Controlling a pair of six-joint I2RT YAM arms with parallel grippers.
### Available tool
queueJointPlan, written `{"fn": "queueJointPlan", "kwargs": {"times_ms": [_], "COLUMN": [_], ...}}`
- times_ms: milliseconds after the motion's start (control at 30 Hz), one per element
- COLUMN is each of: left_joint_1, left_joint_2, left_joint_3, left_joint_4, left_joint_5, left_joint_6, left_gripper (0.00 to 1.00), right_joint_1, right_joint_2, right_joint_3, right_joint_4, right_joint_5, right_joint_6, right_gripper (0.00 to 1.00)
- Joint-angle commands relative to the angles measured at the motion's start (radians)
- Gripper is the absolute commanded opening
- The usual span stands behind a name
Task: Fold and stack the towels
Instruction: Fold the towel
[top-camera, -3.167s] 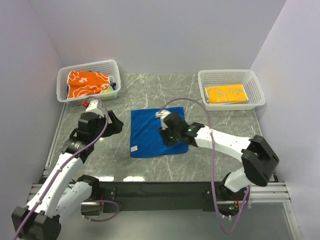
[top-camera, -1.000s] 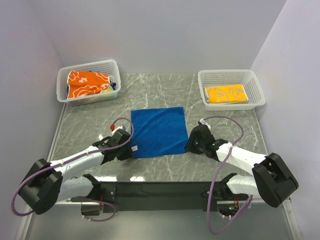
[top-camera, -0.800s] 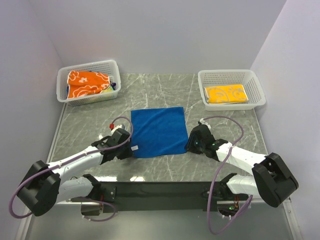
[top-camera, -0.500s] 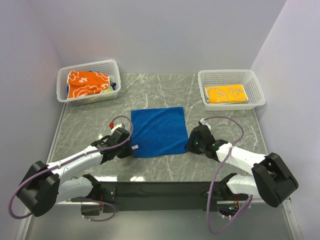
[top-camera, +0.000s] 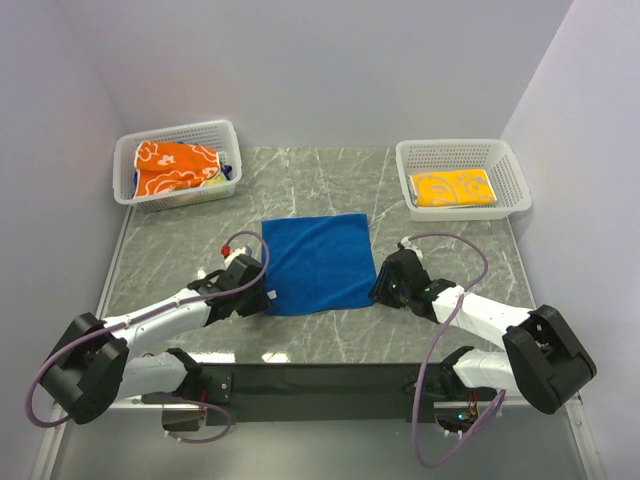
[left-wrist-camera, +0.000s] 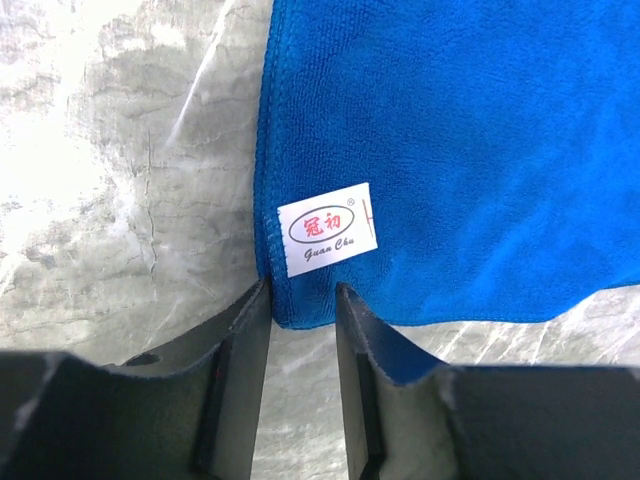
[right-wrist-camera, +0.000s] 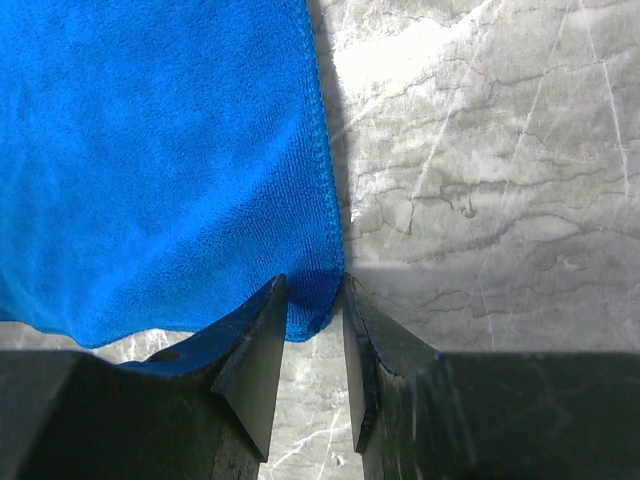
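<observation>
A plain blue towel (top-camera: 318, 262) lies spread flat in the middle of the marble table. My left gripper (top-camera: 258, 297) sits low at its near-left corner. In the left wrist view the blue towel (left-wrist-camera: 470, 150), with its white label (left-wrist-camera: 327, 229), has that corner lying flat between the parted jaws of my left gripper (left-wrist-camera: 303, 292). My right gripper (top-camera: 378, 290) is at the near-right corner. The right wrist view has the blue towel (right-wrist-camera: 150, 150) ending in a corner between the parted jaws of my right gripper (right-wrist-camera: 315, 285). Neither corner is lifted.
An orange flowered towel (top-camera: 175, 166) lies crumpled in the white mesh basket (top-camera: 175, 133) at the back left. A folded yellow towel (top-camera: 455, 188) lies in the white basket (top-camera: 515, 180) at the back right. Bare marble surrounds the blue towel.
Both arms came down from farther back to the towel's near corners. Over the last second the left jaws narrowed; the right arm stayed still.
</observation>
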Motion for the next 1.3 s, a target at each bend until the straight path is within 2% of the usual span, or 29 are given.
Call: {"fn": "queueJointPlan", "kwargs": {"times_ms": [0,267,367,600,733,1133,1267], "left_joint_1": [-0.004,-0.004,-0.004,-0.004,-0.006,0.001,0.077], "left_joint_2": [0.007,-0.013,-0.018,-0.013,-0.013,-0.012,0.033], "left_joint_3": [0.02,0.032,0.042,0.063,0.081,0.153,0.253], "left_joint_4": [0.032,0.009,0.0,-0.012,-0.034,-0.086,-0.094], "left_joint_5": [-0.011,-0.03,-0.031,-0.034,-0.056,-0.112,-0.108], "left_joint_6": [-0.009,-0.003,0.001,0.011,0.014,0.046,0.103], "left_gripper": [0.35,0.15,0.09,0.04,0.01,0.01,0.01], "right_joint_1": [-0.009,-0.012,-0.01,-0.012,-0.012,-0.023,-0.055], "right_joint_2": [0.01,0.017,0.011,-0.031,-0.058,-0.111,-0.06], "right_joint_3": [-0.015,-0.014,-0.012,0.005,0.025,0.113,0.23], "right_joint_4": [0.015,0.006,0.001,-0.029,-0.069,-0.132,-0.137], "right_joint_5": [0.02,0.023,0.024,0.049,0.076,0.09,0.079], "right_joint_6": [0.009,0.012,0.009,0.001,-0.008,-0.04,-0.074], "right_gripper": [0.37,0.36,0.31,0.0,0.0,0.0,0.0]}}
